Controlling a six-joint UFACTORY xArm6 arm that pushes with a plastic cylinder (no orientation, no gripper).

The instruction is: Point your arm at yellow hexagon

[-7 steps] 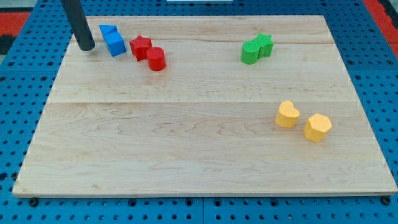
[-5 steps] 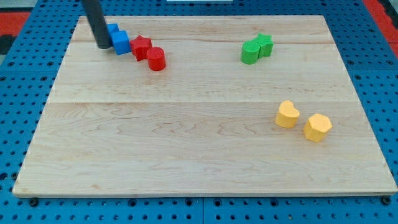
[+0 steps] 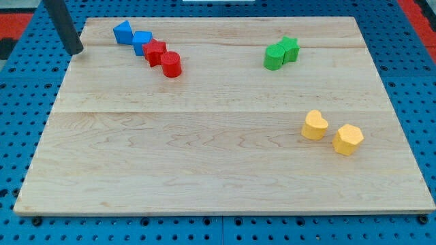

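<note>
Tip [image 3: 75,51] swung left off blue blocks [image 3: 133,37], far from yellow hexagon [image 3: 348,139]; no claw.

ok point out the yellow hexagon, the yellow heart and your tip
yellow hexagon [image 3: 348,139]: camera view, on its top face
yellow heart [image 3: 314,124]: camera view, on its top face
my tip [image 3: 75,51]: camera view, on the rod's very lower end, at the board's top left edge
</note>
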